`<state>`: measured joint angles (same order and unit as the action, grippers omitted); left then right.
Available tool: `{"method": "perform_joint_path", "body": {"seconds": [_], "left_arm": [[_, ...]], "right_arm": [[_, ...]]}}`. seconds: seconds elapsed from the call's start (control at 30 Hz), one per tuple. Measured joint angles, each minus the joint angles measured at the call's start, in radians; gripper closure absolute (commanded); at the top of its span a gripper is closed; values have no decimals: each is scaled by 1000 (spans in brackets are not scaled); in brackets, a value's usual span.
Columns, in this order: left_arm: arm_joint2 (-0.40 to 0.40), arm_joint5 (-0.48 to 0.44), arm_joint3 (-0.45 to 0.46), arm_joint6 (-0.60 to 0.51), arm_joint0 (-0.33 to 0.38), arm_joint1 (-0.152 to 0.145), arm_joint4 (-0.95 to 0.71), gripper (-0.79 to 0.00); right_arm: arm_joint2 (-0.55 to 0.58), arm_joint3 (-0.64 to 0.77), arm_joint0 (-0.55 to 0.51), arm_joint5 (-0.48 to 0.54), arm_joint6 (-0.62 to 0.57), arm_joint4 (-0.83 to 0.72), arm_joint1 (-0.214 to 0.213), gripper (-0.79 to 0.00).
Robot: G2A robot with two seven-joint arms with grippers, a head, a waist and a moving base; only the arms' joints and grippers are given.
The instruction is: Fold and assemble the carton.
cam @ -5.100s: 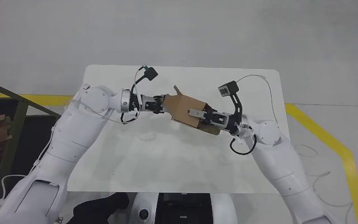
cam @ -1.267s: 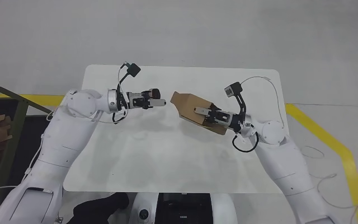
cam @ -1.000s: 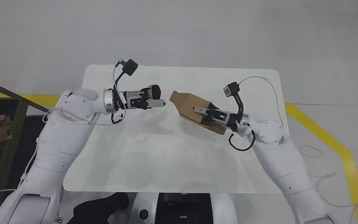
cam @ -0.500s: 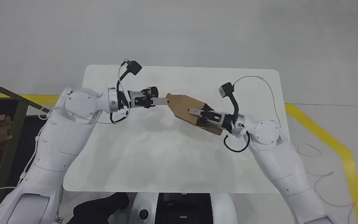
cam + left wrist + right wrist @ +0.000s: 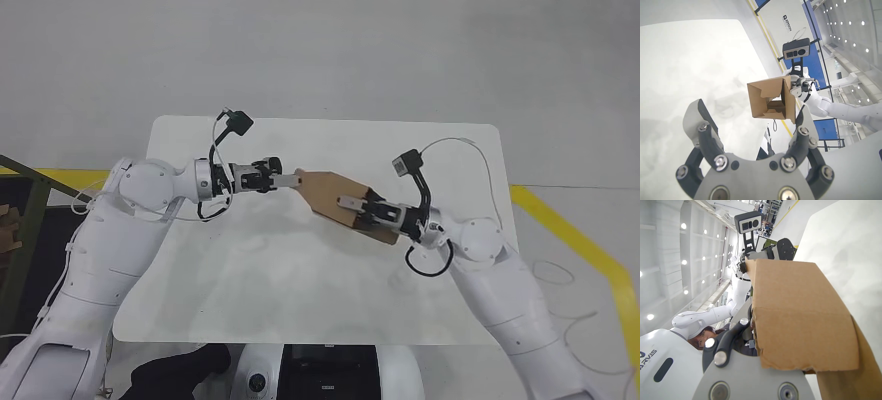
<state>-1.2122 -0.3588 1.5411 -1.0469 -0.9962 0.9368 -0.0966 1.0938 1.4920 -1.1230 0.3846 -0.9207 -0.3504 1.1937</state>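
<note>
A brown carton [image 5: 338, 193] hangs above the white table [image 5: 250, 290], lying sideways between my two arms. My right gripper [image 5: 360, 207] is shut on the side wall at its right end; that wall [image 5: 800, 317] hides the fingers in the right wrist view. In the left wrist view the carton [image 5: 770, 100] turns its open end toward me, with folded flaps inside. My left gripper [image 5: 751, 117] stands open just short of that end. One fingertip [image 5: 800, 118] meets the corner of a side flap. From above, the left gripper [image 5: 290, 180] sits at the carton's left tip.
The table's front half and back left are bare. A dark frame [image 5: 20, 200] and yellow floor tape [image 5: 560, 225] lie off the table's sides.
My left gripper has moved only slightly and is still by the carton's left end. The right arm has brought the carton slightly left and flatter.
</note>
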Motion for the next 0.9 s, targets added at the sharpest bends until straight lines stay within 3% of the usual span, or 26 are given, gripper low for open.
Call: {"method": "perform_joint_path", "body": {"seconds": [0.9], "left_arm": [[58, 24, -14, -7, 36, 8, 55, -785]], "right_arm": [[-5, 5, 1, 24, -53, -77, 0, 0]]}}
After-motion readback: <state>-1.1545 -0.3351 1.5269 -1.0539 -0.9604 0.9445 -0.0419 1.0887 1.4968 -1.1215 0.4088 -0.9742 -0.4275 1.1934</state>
